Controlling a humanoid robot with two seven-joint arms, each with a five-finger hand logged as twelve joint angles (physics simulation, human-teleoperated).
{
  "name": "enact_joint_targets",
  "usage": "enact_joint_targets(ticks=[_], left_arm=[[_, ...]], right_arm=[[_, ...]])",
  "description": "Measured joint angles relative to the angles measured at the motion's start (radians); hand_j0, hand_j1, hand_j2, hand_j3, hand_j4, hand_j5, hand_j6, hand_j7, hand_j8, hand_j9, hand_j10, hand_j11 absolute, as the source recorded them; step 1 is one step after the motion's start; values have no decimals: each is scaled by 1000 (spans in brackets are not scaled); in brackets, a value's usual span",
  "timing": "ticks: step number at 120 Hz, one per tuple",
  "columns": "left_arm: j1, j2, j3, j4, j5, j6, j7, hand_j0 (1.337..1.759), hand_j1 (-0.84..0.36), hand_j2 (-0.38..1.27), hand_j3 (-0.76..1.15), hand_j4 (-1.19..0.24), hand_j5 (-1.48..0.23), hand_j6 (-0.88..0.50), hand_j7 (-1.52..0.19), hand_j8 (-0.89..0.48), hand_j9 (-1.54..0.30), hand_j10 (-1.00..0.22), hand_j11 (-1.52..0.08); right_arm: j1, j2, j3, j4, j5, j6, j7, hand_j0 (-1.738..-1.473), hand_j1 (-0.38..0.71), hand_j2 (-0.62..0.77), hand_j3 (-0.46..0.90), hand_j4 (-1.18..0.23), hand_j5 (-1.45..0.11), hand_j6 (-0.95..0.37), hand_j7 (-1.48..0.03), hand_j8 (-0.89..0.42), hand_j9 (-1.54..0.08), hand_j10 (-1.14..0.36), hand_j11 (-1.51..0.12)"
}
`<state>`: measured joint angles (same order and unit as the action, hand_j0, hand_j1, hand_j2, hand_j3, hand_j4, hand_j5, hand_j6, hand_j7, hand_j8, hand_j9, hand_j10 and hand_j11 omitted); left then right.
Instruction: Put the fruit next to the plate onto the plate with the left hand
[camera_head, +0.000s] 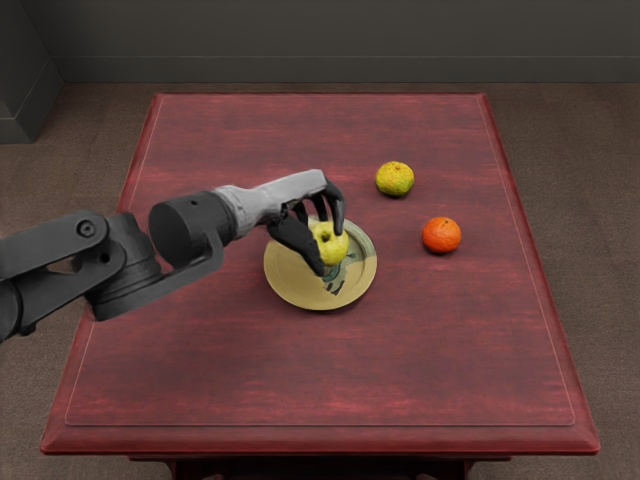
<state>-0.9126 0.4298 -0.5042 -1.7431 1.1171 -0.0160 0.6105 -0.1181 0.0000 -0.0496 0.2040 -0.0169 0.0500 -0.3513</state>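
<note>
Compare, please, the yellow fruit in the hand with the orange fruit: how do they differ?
The yellow fruit is over the plate, gripped by the left hand; the orange fruit lies free on the table, right of the plate. Both are round, similar in size.

— Where is the plate (345, 295)?
— Near the middle of the table (300, 380).
— Anything over it?
— The grasped fruit (331, 243), toward the plate's twelve o'clock edge. The left hand (305, 225) wraps it, reaching in from nine o'clock.
— And off the plate?
— The far fruit (395, 178) at one o'clock and the right fruit (441, 235) near three o'clock, both apart from it.
</note>
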Motion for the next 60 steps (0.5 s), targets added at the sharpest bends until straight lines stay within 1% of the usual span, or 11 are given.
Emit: enact_joint_targets(ticks=[16, 34, 36, 40, 41, 42, 44, 45, 47, 54, 60], left_arm=[[-9, -53, 6, 56, 4, -13, 0, 1654, -316, 589, 0, -833, -1222, -390, -1158, -416, -1152, -863, -1156], [-9, -69, 8, 140, 12, -20, 0, 1654, -287, 535, 0, -835, -1218, -407, -1159, -423, -1152, -865, -1155], [-9, -73, 8, 148, 13, -19, 0, 1654, -294, 584, 0, -838, -1212, -410, -1156, -434, -1151, -865, -1154], [-8, -79, 8, 165, 13, -20, 0, 1655, -301, 594, 0, -839, -1209, -425, -1157, -429, -1151, -865, -1154], [-8, -80, 8, 168, 13, -20, 0, 1655, -307, 679, 0, -840, -1207, -422, -1157, -426, -1151, -866, -1154], [-9, -79, 8, 171, 13, -20, 0, 1655, -323, 658, 0, -840, -1208, -425, -1157, -427, -1150, -866, -1153], [-9, -80, 8, 176, 14, -20, 0, 1655, -329, 671, 0, -841, -1205, -431, -1158, -430, -1150, -866, -1152], [-9, -80, 8, 179, 14, -20, 0, 1655, -343, 745, 0, -842, -1203, -435, -1158, -429, -1149, -867, -1151], [-9, -83, 8, 184, 15, -20, 1, 1655, -360, 750, 0, -845, -1197, -441, -1155, -452, -1148, -868, -1149], [-8, -102, 7, 200, 17, -20, 1, 1656, -372, 806, 0, -834, -1169, -463, -1131, -463, -1126, -857, -1128], [-9, -120, -1, 210, 15, -18, 0, 1656, -319, 677, 0, -740, -1028, -450, -999, -449, -995, -758, -996]], right_arm=[[0, 0, 0, 0, 0, 0, 0, -1658, -349, 0, 0, 0, 0, 0, 0, 0, 0, 0, 0], [4, 0, 0, 0, 0, 0, 0, -1658, -349, 0, 0, 0, 0, 0, 0, 0, 0, 0, 0], [4, 0, 0, 0, 0, 0, 0, -1658, -349, 0, 0, 0, 0, 1, 0, 1, 0, 0, 0], [5, 0, 0, 0, 0, 0, 0, -1658, -349, 0, 0, 0, 0, 0, 0, 0, 0, 0, 0], [5, 0, 0, 0, 0, 0, 0, -1658, -349, 0, 0, 0, 0, 0, 0, 0, 0, 0, 0], [5, 0, 1, 0, 0, 0, 0, -1658, -349, 0, 0, 0, 0, 0, 0, 0, 0, 0, 0], [5, 0, 1, 0, 0, 0, 0, -1658, -349, 0, 0, 0, 0, 0, 0, 0, 0, 0, 0], [5, 0, 1, 0, 0, 0, 0, -1658, -349, 0, 0, 0, 0, 0, 0, 0, 0, 0, 0], [5, 0, 1, 0, 0, 0, 0, -1658, -349, 0, 0, 0, 0, 1, 0, 1, 0, 1, 0], [6, 0, 1, 0, 1, 0, 0, -1658, -349, 0, 0, 0, 0, 1, 0, 1, 0, 1, 0], [6, 0, 1, 0, 1, 0, 0, -1658, -349, 0, 0, 0, 0, 0, 0, 0, 0, 0, 0]])
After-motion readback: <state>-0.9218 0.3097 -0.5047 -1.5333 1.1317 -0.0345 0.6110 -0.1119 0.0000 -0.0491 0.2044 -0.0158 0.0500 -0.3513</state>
